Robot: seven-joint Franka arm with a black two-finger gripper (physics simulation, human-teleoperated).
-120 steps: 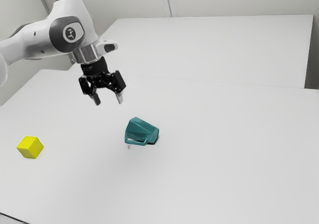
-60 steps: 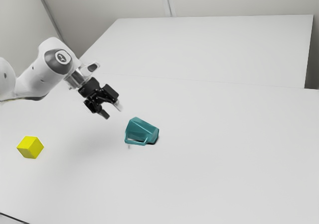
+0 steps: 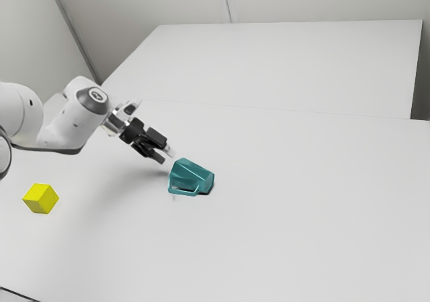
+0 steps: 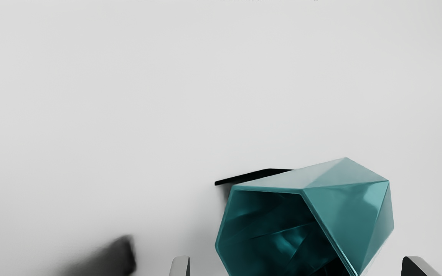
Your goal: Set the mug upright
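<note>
Exterior view, left edge, below mid-height: yellow cube (image 3: 40, 198) on the bench (image 3: 289, 241). Left of centre: your gripper (image 3: 166, 156), released, fingers apart. Near centre: the mug (image 3: 193, 176), on its side, mouth (image 4: 272, 230) toward the gripper. You would do well to centre the fingers astride the body, close firmly, then rotate the mouth upward and lower gently.

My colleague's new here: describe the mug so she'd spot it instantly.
On the white table, just ahead of the open claw, a teal mug lies on its side. Its faceted body and open mouth set it apart from the yellow cube.
</note>
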